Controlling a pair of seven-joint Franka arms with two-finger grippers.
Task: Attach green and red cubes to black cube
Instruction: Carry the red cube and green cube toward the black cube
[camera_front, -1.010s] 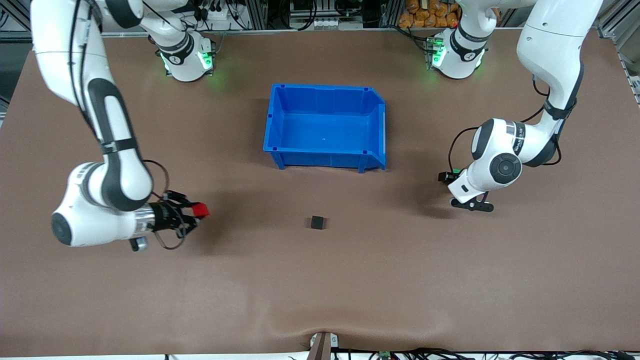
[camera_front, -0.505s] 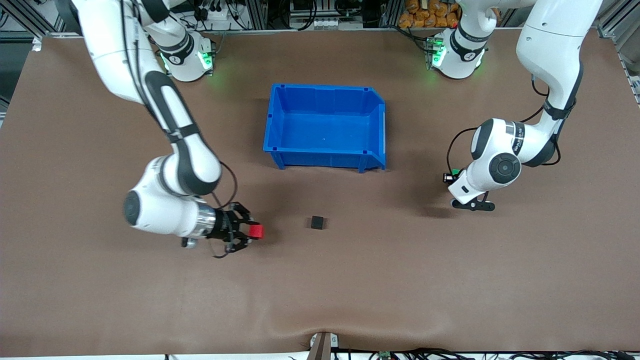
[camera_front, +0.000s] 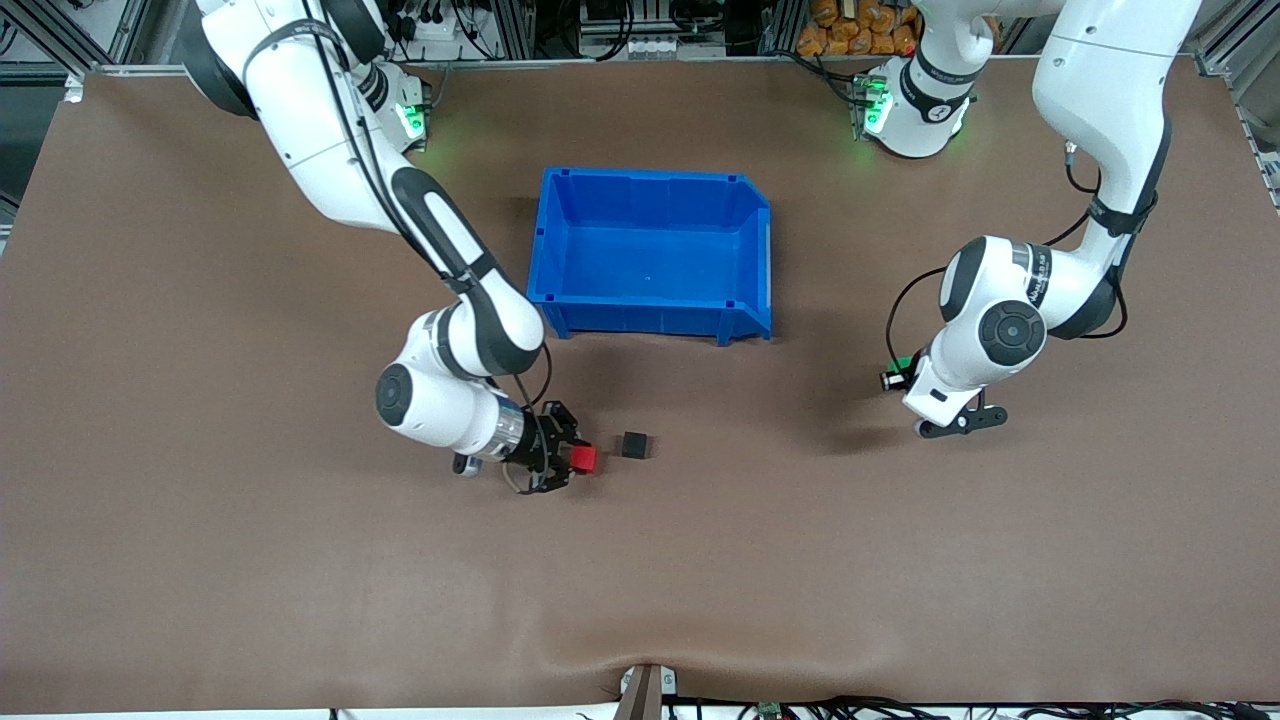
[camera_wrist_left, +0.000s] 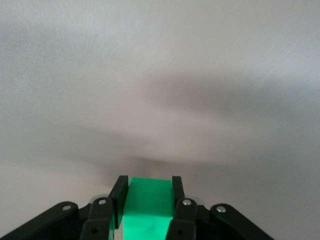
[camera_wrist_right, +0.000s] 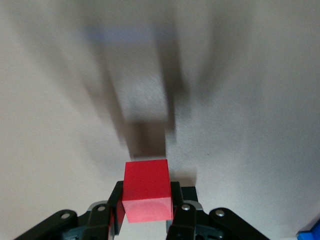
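Note:
The black cube (camera_front: 634, 444) sits on the brown table, nearer to the front camera than the blue bin. My right gripper (camera_front: 572, 460) is shut on the red cube (camera_front: 584, 459), low over the table just beside the black cube on the right arm's end, with a small gap between them. In the right wrist view the red cube (camera_wrist_right: 146, 189) fills the space between the fingers of the right gripper (camera_wrist_right: 146, 192). My left gripper (camera_front: 893, 377) is shut on the green cube (camera_wrist_left: 148, 199), low over the table toward the left arm's end. Only a green speck (camera_front: 905, 361) of it shows in the front view.
The blue bin (camera_front: 650, 176) stands open-topped and empty at the table's middle, between the two arm bases; one corner (camera_wrist_right: 311, 234) of it shows in the right wrist view. The right arm's elbow hangs close to the bin's corner.
The right arm swept the red cube from the right arm's end of the table to just beside the black cube. The left gripper closed on the green cube and shifted slightly.

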